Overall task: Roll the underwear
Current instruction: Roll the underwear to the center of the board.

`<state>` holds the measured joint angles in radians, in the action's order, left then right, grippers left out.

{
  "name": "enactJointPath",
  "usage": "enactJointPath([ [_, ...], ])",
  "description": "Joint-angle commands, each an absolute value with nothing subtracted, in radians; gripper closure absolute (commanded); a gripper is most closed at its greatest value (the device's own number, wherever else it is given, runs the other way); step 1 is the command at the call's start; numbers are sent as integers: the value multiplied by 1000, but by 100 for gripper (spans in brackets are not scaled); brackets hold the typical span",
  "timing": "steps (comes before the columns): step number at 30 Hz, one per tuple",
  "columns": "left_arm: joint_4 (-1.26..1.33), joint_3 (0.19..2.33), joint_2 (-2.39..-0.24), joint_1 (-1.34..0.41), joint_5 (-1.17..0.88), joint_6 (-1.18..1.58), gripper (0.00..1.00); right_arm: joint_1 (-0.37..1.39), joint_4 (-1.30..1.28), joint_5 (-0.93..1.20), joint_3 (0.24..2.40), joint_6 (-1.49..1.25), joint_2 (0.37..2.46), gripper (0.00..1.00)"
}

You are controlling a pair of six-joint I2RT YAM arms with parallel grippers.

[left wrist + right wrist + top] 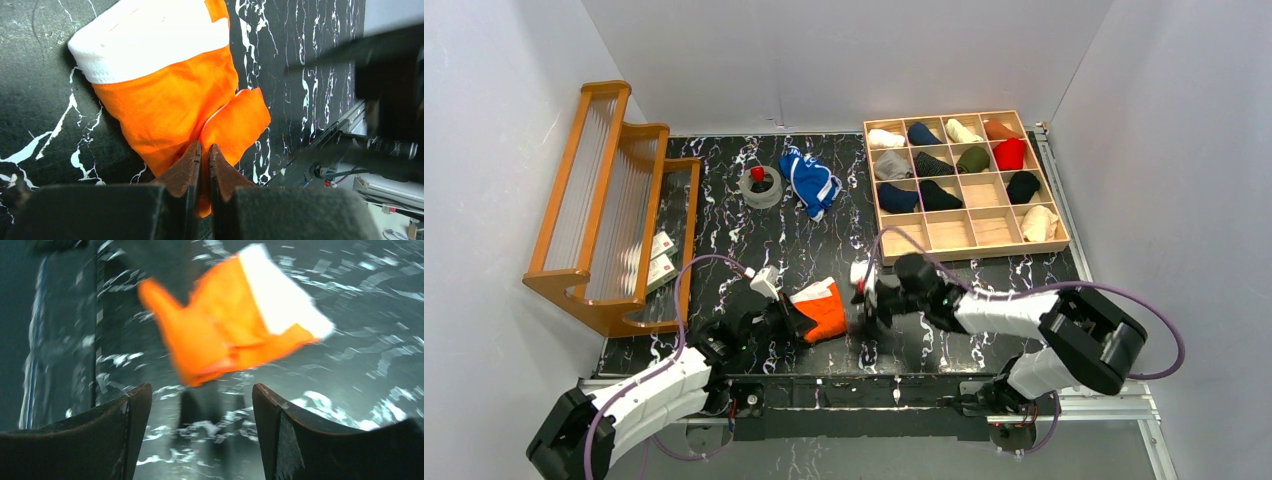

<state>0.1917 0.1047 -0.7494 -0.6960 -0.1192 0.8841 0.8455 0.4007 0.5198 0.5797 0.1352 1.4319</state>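
Note:
The orange underwear (824,310) with its white waistband lies folded on the black marbled table near the front. My left gripper (792,318) is shut on a fold of its orange fabric (170,100), pinched between the fingertips (194,155). My right gripper (864,312) is open and empty just right of the orange underwear, which shows blurred ahead of its fingers (230,325). The blue underwear (812,182) with white stripes lies crumpled at the back middle of the table, away from both grippers.
A wooden compartment tray (984,232) with several rolled garments stands at the back right. A tape roll with a red object (760,186) sits beside the blue underwear. An orange wooden rack (604,210) stands at the left. The table's front rail (894,385) runs below.

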Motion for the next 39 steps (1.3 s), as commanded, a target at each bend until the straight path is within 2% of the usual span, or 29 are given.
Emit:
enactJointPath([
  [1,26,60,-801,-701,-57,857,100,991,599,443,473,549,1356,21],
  [8,40,68,-870,-701,-57,859,100,1084,633,346,488,696,1411,24],
  [13,43,75,-901,-701,-51,861,100,1100,565,385,547,747,1478,35],
  [30,8,62,-836,-700,-37,876,100,1115,610,359,577,793,1637,46],
  [37,-30,66,-844,-701,-14,907,100,1115,537,363,596,795,1646,66],
  [39,-44,73,-819,-701,22,921,93,1114,482,370,635,758,1655,74],
])
